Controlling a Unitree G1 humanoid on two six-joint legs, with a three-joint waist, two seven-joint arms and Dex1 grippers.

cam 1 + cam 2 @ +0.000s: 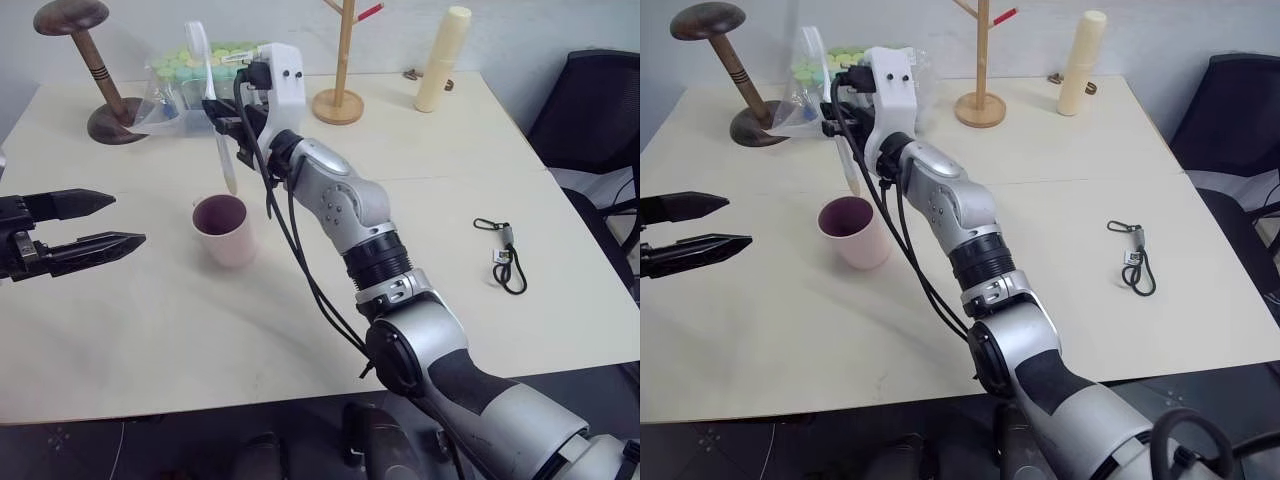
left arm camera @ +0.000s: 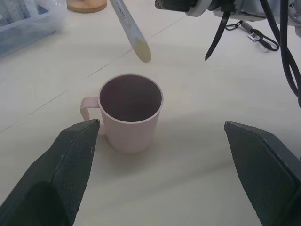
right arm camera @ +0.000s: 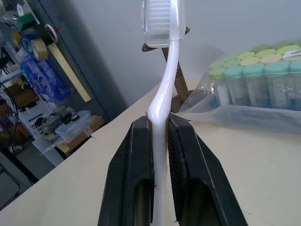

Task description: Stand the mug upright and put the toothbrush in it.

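Note:
The pale pink mug stands upright on the cream table, its dark inside facing up and its small handle to one side. My right gripper is shut on the toothbrush, which hangs nearly upright above and just behind the mug. The bristled head points up and the yellowish handle tip hovers over the mug's far rim. My left gripper is open to the left of the mug, level with it and apart from it, with nothing between its fingers.
At the back of the table are a wooden hat stand, a clear bag of capped tubes, a wooden peg tree and a tall cream cylinder. A black looped cord with clip lies at the right. A black chair stands beyond the right edge.

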